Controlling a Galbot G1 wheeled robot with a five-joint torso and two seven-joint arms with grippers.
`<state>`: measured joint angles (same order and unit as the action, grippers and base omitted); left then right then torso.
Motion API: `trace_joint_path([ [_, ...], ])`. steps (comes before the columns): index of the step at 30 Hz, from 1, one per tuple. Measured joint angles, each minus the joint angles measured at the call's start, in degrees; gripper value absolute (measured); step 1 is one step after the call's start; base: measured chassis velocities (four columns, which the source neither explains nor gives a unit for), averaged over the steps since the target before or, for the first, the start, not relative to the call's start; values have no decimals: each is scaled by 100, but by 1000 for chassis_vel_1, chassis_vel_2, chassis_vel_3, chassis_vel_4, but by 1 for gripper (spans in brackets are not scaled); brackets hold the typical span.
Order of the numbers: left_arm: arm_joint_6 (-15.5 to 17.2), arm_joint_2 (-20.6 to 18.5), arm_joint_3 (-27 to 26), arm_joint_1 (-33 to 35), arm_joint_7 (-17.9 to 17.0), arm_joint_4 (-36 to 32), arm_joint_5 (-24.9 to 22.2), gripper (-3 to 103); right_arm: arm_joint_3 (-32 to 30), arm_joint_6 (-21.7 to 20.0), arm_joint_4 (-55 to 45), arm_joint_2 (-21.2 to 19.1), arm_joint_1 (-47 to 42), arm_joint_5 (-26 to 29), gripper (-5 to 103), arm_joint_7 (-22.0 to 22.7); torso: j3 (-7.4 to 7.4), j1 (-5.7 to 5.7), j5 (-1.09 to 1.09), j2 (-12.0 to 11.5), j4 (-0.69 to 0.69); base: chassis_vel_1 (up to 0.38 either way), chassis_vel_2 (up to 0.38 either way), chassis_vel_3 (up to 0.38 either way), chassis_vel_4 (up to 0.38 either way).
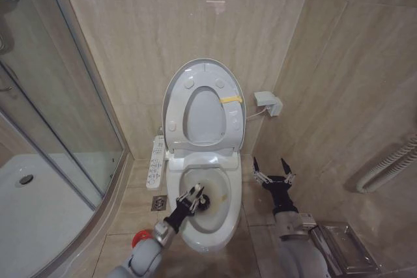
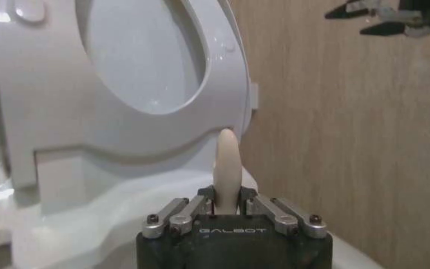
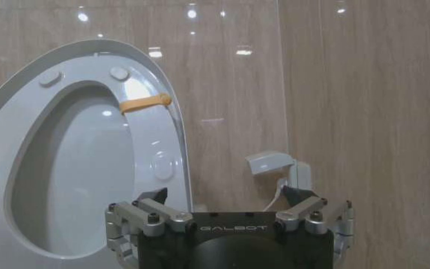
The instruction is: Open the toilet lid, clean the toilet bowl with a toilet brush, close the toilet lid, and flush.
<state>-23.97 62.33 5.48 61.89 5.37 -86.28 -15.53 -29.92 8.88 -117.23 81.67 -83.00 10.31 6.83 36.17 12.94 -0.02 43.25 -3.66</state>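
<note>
The toilet lid (image 1: 203, 73) stands upright against the wall, with the seat raised too. The left gripper (image 1: 194, 198) is clamped on the toilet brush (image 2: 226, 162) and holds it inside the toilet bowl (image 1: 225, 222). The right gripper (image 1: 273, 172) hovers beside the bowl's right edge, its fingers apart.

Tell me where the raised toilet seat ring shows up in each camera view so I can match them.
Head view: seat ring upright at centre, above the toilet bowl.
Left wrist view: seat ring close up, just beyond the toilet brush.
Right wrist view: seat ring beyond the right gripper, carrying the yellow tag.
Shared landmark: the open right gripper beside the toilet.
</note>
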Motion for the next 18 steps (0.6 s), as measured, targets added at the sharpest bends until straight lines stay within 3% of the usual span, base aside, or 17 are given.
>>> trace_joint_path([
  [5,-54,-158,-20,188,33,35,23,20,0,0,0,0,0,0,100,0,0,0,1,0,0,0,0,0,0],
  [18,-164,-48,106,9,138,467,84,20,0,0,0,0,0,0,100,0,0,0,2,0,0,0,0,0,0],
])
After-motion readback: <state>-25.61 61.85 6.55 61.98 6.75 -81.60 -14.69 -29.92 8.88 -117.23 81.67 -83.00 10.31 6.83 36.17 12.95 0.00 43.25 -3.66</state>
